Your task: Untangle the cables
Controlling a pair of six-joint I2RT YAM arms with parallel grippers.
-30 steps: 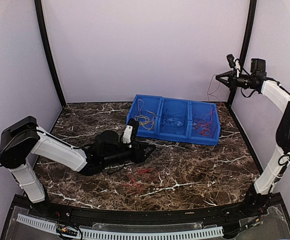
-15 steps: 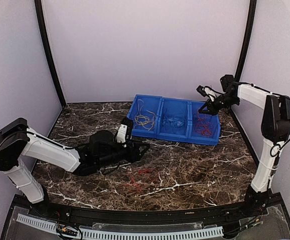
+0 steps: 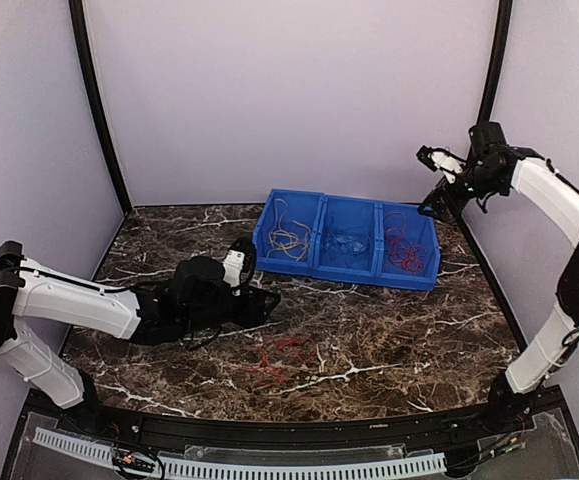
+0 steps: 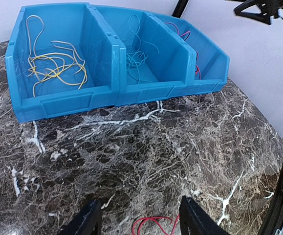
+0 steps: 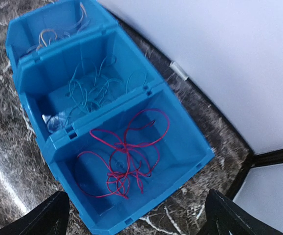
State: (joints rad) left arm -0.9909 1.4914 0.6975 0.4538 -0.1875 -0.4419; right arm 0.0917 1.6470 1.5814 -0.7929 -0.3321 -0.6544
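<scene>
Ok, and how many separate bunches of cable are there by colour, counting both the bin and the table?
Yellow bunch: 1, in an end compartment of the bin
Blue bunch: 1, in the middle compartment
Red bunches: 2, one in the other end compartment, one loose on the table
Total: 4

No text, label, brand, number or sign can be read in any view; none is made out on the bin (image 3: pixel 369 272) or the surface (image 3: pixel 399 330).
</scene>
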